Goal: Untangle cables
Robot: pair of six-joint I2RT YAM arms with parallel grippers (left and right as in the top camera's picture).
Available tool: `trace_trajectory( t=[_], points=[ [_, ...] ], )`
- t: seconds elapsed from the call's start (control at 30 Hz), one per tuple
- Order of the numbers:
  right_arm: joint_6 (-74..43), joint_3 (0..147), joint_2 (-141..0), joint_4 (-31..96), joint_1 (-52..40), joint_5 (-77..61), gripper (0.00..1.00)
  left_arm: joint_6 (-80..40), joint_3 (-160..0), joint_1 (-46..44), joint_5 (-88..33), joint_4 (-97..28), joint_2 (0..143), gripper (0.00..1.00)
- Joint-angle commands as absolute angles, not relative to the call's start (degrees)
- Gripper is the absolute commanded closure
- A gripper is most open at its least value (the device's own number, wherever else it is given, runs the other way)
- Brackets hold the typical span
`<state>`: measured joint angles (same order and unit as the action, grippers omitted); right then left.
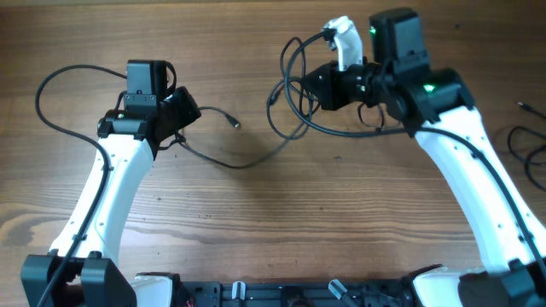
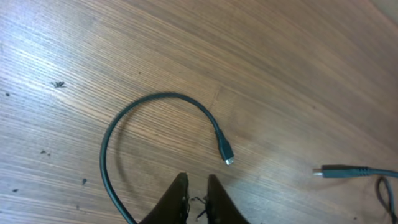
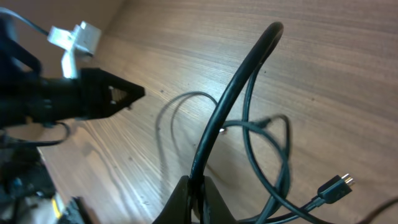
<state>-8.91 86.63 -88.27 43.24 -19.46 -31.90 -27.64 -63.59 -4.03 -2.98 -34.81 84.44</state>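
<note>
The cables lie in two places. One thin black cable (image 1: 239, 165) trails across the table from under my left gripper (image 1: 189, 109). In the left wrist view it arcs (image 2: 161, 95) ahead of the fingers and ends in a small metal plug (image 2: 227, 159). It passes left of my left gripper (image 2: 197, 180), whose jaws stand almost together with no cable between them. Looped cables (image 1: 294, 119) bunch in front of my right gripper (image 1: 305, 83). That right gripper (image 3: 196, 182) is shut on a black cable (image 3: 239, 81), lifting it in an arch over the other loops (image 3: 277, 168).
A flat plug (image 3: 336, 185) lies at the lower right of the right wrist view. Another plug end (image 2: 336, 170) rests right of the left fingers. More black cords (image 1: 522, 145) sit at the table's right edge. The left arm's black gripper (image 3: 118, 93) shows opposite.
</note>
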Motion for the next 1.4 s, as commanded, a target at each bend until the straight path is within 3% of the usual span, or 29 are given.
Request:
trace_trajectory(
  t=[0.0,0.03,0.07,0.1,0.13,0.33,0.6,0.87,1.0,1.13,1.27,1.37],
  points=[
    [-15.62,87.33,-84.79,44.07,-19.29,-31.51,0.96,-19.62,-63.66,-4.32,-21.08,-32.18,84.53,0.96],
    [-16.08,87.33,-84.53,44.56,-19.27,-30.30,0.96,-15.33,-63.66,-4.49,-32.01,-29.78,84.53,0.90],
    [-16.56,87.33,-84.55,44.91,-19.27,-29.39,0.96,-13.67,-63.66,-4.67,-40.16,-27.66,84.53,0.72],
    [-16.53,87.33,-84.64,44.88,-19.27,-29.47,0.96,-13.69,-63.66,-4.93,-42.81,-26.94,84.53,0.49],
    [-16.53,87.33,-84.64,44.86,-19.27,-29.65,0.96,-13.67,-63.66,-5.54,-42.81,-27.24,84.55,0.39],
    [-16.58,87.33,-84.64,45.12,-19.27,-31.66,0.96,-11.77,-63.66,-12.69,-42.72,-28.84,85.84,0.39],
    [-16.67,87.33,-84.64,47.37,-19.27,-32.77,0.96,-11.51,-63.66,-16.73,-40.53,-18.13,94.17,0.60],
    [-16.56,87.33,-84.64,47.46,-19.29,-37.50,0.96,-27.86,-63.66,-17.54,-35.38,-4.89,97.51,0.76],
    [-16.71,87.33,-84.64,47.46,-19.49,-45.82,0.96,-40.95,-63.66,-21.04,-24.16,-0.71,97.51,0.74],
    [-16.69,87.33,-84.64,47.40,-19.62,-46.02,0.96,-44.21,-63.66,-22.68,-24.80,3.75,97.51,0.70],
    [-16.60,87.33,-84.64,47.20,-19.62,-46.48,0.96,-44.21,-63.66,-22.61,-25.23,5.02,97.51,0.46],
    [-16.40,87.33,-84.64,47.18,-19.59,-46.37,0.96,-43.77,-63.66,-22.65,-25.17,4.91,97.51,0.51]
  ],
)
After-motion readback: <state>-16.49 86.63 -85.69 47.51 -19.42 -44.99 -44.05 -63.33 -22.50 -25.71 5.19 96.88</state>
